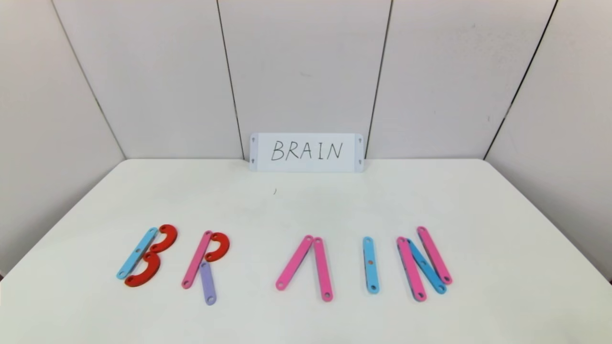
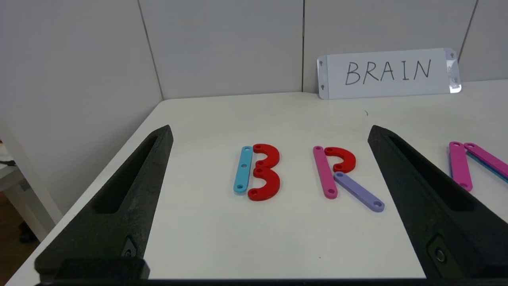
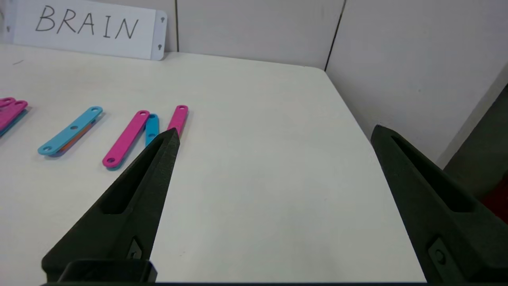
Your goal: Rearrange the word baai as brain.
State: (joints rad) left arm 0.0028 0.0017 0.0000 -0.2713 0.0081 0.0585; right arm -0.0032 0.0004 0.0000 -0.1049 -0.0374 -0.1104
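Note:
The plastic letters lie in a row near the table's front and read B, R, a barless A, I, N. The B is a blue strip with two red curves. A pink strip, a red curve and a purple strip make the R. Two pink strips lean together as the A. A single blue strip is the I, and the N is pink, blue, pink. My left gripper hangs open before the B and R, holding nothing. My right gripper is open over bare table, right of the N.
A white card with BRAIN handwritten on it leans against the back wall. The white table is boxed in by grey panels behind and at both sides. Neither arm shows in the head view.

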